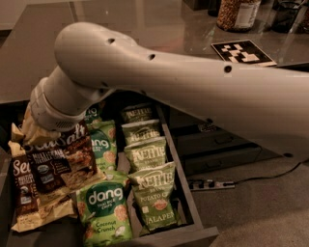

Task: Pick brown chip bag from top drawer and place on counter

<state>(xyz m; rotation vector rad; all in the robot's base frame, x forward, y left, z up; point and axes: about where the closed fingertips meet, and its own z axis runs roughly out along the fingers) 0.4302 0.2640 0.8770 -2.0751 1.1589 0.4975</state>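
Observation:
The brown chip bag (58, 159) hangs tilted from my gripper (35, 131), lifted above the left side of the open top drawer (179, 169). The gripper is at the end of the white wrist (53, 108), mostly hidden behind it, and grips the bag's cream top edge. A second brown bag (24, 193) lies beneath it in the drawer. The glossy grey counter (145, 24) runs across the top of the view, behind my arm.
Green dang bags (104, 212) fill the drawer's middle row and olive Kettle bags (154, 198) the right row. A jar (236, 14) and a black-and-white marker tag (243, 52) sit on the counter. A power strip (210, 184) lies on the floor by narrower drawers (217, 154).

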